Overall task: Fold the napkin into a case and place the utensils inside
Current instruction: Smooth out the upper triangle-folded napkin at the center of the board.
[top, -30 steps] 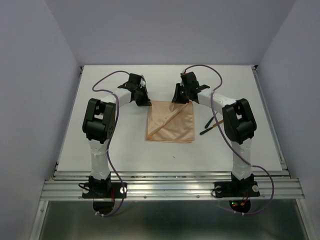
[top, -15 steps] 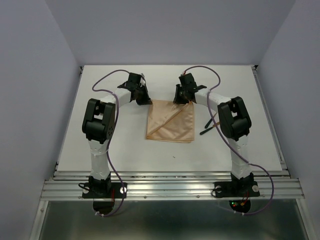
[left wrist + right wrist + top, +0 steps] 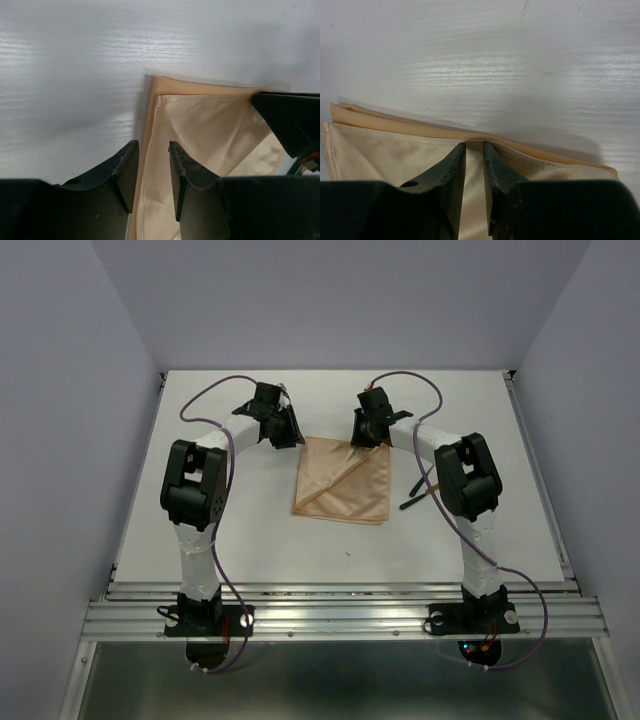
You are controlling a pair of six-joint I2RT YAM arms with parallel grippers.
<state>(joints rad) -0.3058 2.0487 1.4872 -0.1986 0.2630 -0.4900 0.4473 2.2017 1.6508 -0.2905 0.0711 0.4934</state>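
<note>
Now the napkin lies flat on the white table, about in the middle between the two arms. It is folded to a rectangle, and one diagonal fold runs from its far right corner toward its near left corner.

Both grippers are at its far edge. The left gripper is at the far left corner. In its wrist view the jaws stand a little apart, and the left border of the cloth runs through the gap between them and looks flat. Nothing seems to be clamped there, so this gripper looks released.

The right gripper is near the middle of the far edge, with its tips just over it. In its wrist view the fingers are almost together, and a narrow strip of the cloth shows in the gap. I cannot tell if they pinch the cloth or only stand over it.

The utensils lie on the table to the right of the napkin, apart from it and partly hidden by the right arm.
</note>
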